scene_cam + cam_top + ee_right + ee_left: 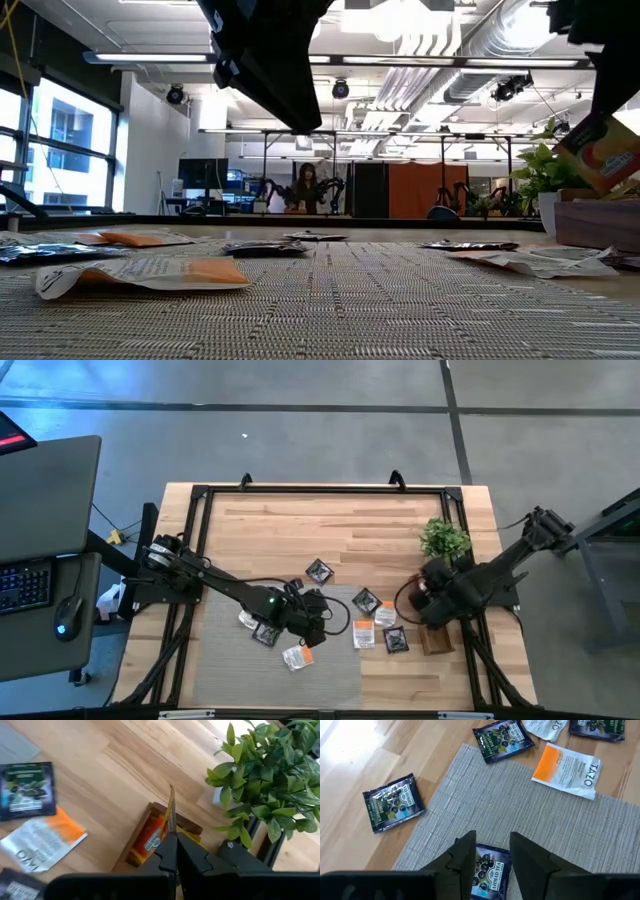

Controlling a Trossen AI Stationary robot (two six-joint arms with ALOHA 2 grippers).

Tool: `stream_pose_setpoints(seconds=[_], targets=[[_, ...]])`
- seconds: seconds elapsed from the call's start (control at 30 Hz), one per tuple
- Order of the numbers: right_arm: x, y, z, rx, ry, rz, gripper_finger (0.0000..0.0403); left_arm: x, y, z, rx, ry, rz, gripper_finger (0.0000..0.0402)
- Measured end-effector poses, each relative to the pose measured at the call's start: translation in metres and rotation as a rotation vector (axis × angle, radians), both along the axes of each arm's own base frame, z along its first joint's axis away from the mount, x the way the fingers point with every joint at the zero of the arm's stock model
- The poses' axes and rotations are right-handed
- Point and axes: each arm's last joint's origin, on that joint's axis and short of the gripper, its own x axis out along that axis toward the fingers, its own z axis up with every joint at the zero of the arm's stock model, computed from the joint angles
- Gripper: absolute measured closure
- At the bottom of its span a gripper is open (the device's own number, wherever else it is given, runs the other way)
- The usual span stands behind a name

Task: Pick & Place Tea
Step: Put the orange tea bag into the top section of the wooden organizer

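High view: your left gripper (pixel 312 622) sits mid-mat (pixel 220 660), sachets all round; bare bench (pixel 270 525) lies behind.
Low view: white-orange sachet (pixel 140 273) flat on the mat; arms hang overhead.
Left wrist: fingers (pixel 465 857) parted, straddling a black sachet (pixel 487 870), seemingly not gripping.
Right wrist: right gripper (pixel 172 851) pinches an orange-yellow sachet (pixel 170 812) upright above the wooden tray (pixel 150 837), beside the plant (pixel 270 770).

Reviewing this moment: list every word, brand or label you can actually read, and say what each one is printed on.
"TAZO": on the white-and-orange sachet lying partly on the grey mat, left wrist view.
Black sachets: small print and a picture, too small to read.
White-and-orange sachet on the wood, right wrist view: large letters seen upside down, not surely readable.
Orange-yellow sachet in the shut right gripper: a round emblem, unreadable.
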Motion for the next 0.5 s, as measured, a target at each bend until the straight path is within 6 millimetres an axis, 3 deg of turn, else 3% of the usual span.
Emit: stream_pose_setpoints(seconds=[0.5], targets=[[0.022,0.013,-0.031,-0.091,0.097,-0.069,0.0403,0.0,0.0,0.0,0.001,0.001,-0.003,0.0284]])
